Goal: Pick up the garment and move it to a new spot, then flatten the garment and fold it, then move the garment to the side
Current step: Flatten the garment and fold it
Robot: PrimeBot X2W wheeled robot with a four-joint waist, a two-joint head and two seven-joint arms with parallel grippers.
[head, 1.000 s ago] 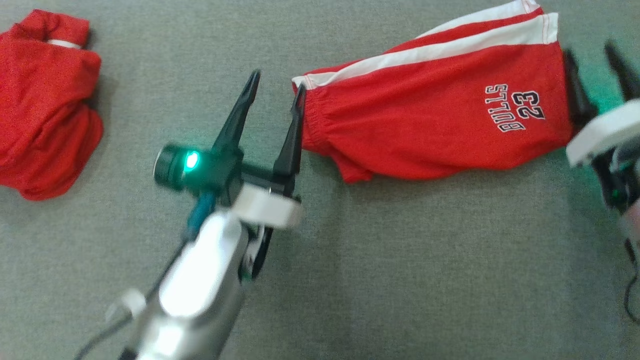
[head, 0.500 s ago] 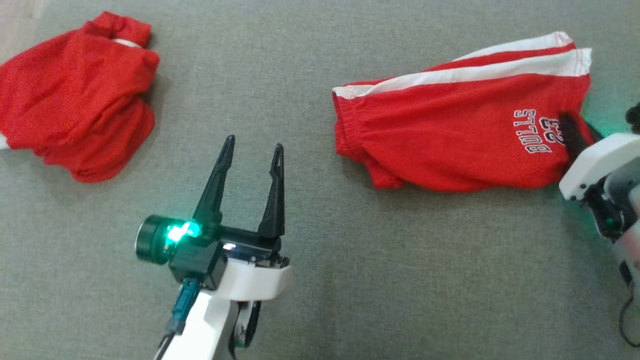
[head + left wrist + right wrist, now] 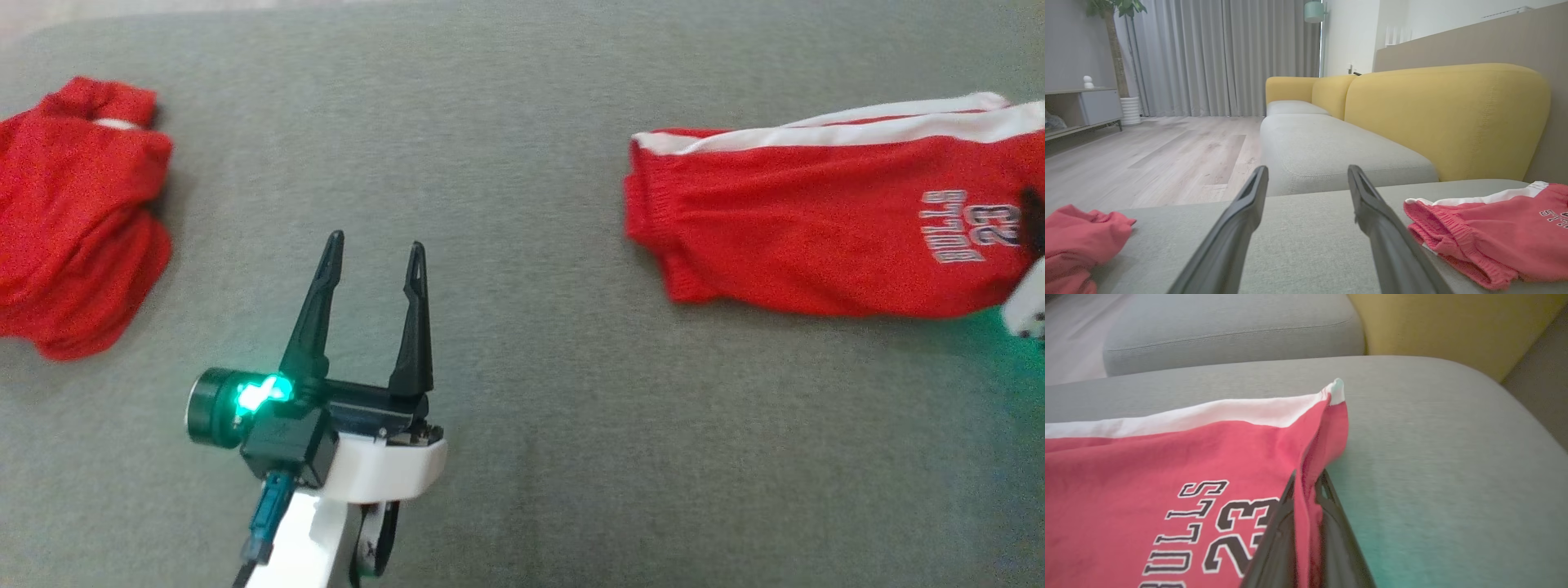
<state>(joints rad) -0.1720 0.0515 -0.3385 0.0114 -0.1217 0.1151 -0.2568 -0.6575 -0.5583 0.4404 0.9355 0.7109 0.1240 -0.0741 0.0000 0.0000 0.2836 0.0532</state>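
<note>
The right claw (image 3: 1306, 479) clenches the hem of the red-and-white jersey shorts (image 3: 1167, 457), while the left claw (image 3: 374, 249) gapes empty above the grey fabric cushion (image 3: 571, 457).

Left gripper (image 3: 375, 242): two long tapered dark fingers (image 3: 310, 327), black housing (image 3: 359, 404), green-lit cylinder (image 3: 219, 418), teal cable plug (image 3: 269, 510), glossy white wrist shell (image 3: 384, 472). Right gripper (image 3: 1307, 479): dark fingers, white casing (image 3: 1030, 309).

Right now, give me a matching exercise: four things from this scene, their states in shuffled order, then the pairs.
1. left gripper
2. right gripper
3. Bulls shorts
4. crumpled red garment

A. shut on a red hem
B. bunched up, head view's far left
C. open, over bare grey cushion
D. spread out, white stripe along one edge

Pairs: 1-C, 2-A, 3-D, 4-B
</note>
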